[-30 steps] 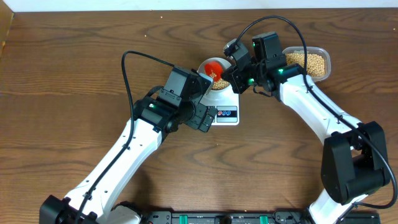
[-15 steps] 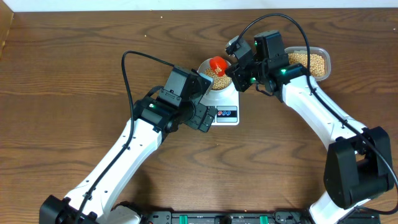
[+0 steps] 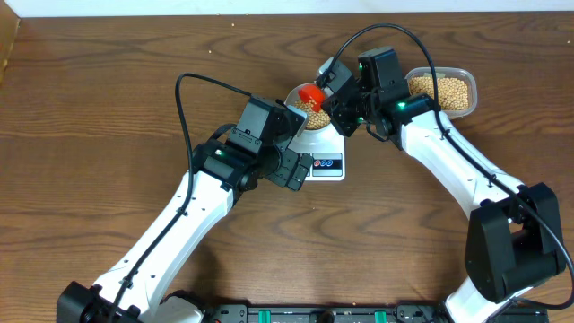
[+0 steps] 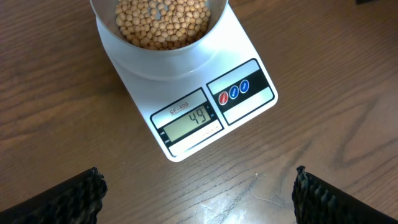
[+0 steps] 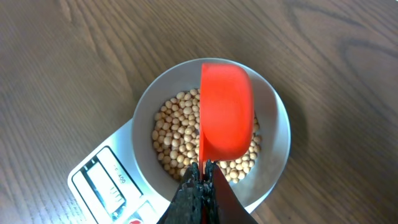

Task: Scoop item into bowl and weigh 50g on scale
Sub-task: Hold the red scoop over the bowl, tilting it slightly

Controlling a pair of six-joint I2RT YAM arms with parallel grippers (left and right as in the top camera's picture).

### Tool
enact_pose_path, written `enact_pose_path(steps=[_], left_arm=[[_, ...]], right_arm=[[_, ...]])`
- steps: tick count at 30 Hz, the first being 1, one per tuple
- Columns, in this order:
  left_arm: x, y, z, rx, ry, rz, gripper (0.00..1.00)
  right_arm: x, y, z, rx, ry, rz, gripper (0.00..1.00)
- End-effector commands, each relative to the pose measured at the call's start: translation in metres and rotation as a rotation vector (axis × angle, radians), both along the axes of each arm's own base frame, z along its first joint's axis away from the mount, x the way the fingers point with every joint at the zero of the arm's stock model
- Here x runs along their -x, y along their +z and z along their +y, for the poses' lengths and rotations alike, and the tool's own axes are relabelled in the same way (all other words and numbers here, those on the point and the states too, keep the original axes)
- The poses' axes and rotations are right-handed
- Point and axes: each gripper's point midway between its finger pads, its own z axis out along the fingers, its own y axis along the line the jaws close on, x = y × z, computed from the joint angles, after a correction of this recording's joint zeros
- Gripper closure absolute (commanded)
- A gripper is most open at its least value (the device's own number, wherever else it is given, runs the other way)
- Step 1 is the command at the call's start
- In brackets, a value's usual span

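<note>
The pale bowl (image 5: 273, 143) sits on the white scale (image 4: 252, 106) and holds many tan beans (image 4: 163, 22). The scale's display (image 4: 189, 121) reads 49. The bowl (image 3: 296, 95) and scale (image 3: 325, 165) also show in the overhead view. My right gripper (image 5: 202, 177) is shut on the handle of a red scoop (image 5: 225, 112), held tipped over the bowl; it also shows from above (image 3: 311, 96). My left gripper (image 4: 199, 196) is open and empty, high over the table just left of the scale.
A clear plastic tub (image 3: 465, 75) with more beans (image 3: 441, 91) stands at the back right, behind my right arm. The two arms meet around the scale at the table's middle back.
The right gripper has shifted the red scoop a little left and back over the bowl and turned it. The left arm has not moved.
</note>
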Motion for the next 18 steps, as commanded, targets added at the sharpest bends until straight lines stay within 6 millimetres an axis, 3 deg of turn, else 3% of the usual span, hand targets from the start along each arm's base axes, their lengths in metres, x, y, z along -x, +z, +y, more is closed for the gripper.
enact_pose_path(steps=[1, 18], left_arm=[[-0.0002, 0.0038, 0.0004, 0.009, -0.005, -0.008, 0.02], [-0.0001, 0.0037, 0.0004, 0.009, -0.005, -0.008, 0.02]], right_arm=[[0.0002, 0.0121, -0.0001, 0.008, 0.019, -0.046, 0.99], [0.0021, 0.0140, 0.0018, -0.056, -0.024, 0.015, 0.99]])
